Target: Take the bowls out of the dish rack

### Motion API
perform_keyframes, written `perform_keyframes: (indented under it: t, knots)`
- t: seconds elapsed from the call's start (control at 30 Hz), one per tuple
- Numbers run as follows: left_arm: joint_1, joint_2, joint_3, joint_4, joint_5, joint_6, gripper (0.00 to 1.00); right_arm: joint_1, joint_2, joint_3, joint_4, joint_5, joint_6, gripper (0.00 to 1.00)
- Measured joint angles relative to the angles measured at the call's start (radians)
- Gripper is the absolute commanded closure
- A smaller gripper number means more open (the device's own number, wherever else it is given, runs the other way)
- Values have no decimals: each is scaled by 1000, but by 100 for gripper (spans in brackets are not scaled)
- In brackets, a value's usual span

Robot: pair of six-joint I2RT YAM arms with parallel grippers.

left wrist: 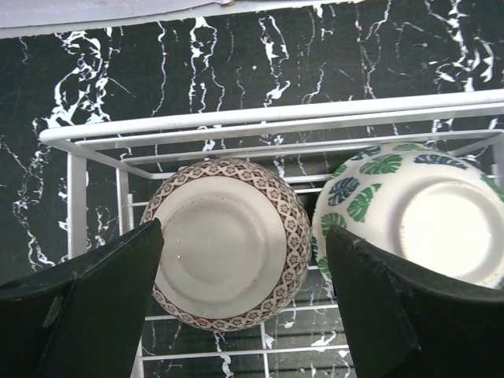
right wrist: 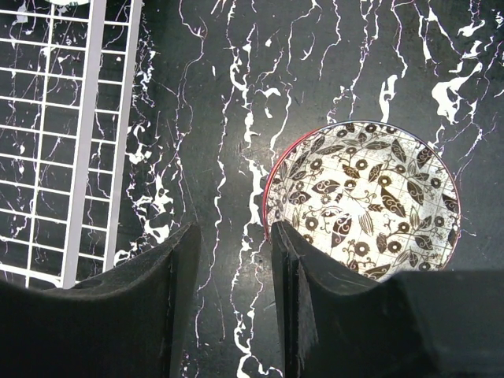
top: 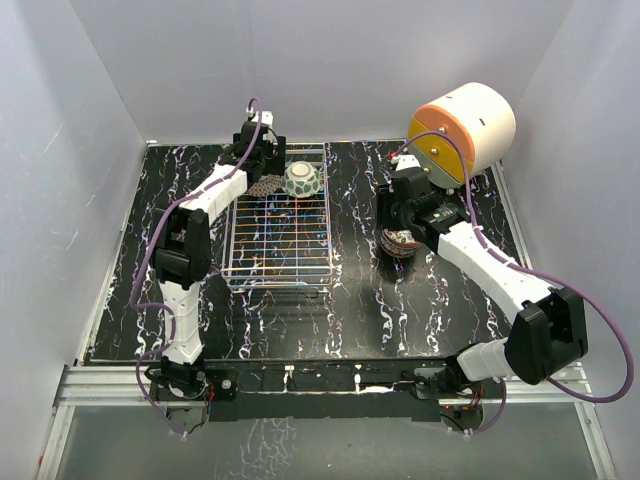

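The silver wire dish rack point(top: 280, 235) lies mid-table. Two bowls sit upside down at its far end: a brown-patterned bowl point(top: 263, 186) and a green-leaf bowl point(top: 301, 180). My left gripper point(top: 264, 172) is open and straddles the brown-patterned bowl point(left wrist: 224, 240), one finger on each side, without squeezing it. The green-leaf bowl point(left wrist: 425, 213) sits just to its right. My right gripper point(top: 398, 232) is open over a red-rimmed bowl point(right wrist: 370, 189) with a brown leaf inside, which stands upright on the table. Its right finger point(right wrist: 315, 283) covers the bowl's left rim. Only table shows between the fingers.
A large white-and-orange cylinder point(top: 462, 128) lies at the back right, just behind my right arm. The rack's far rim point(left wrist: 276, 118) runs behind the two bowls. The rack's right edge point(right wrist: 79, 118) shows to the left of my right gripper.
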Motion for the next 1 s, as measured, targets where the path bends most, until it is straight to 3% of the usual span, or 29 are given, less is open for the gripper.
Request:
perform_keyframes:
  t: [1.0]
  knots:
    - [35, 5, 5, -34, -34, -80, 19, -2, -4, -18, 4, -34, 7, 56]
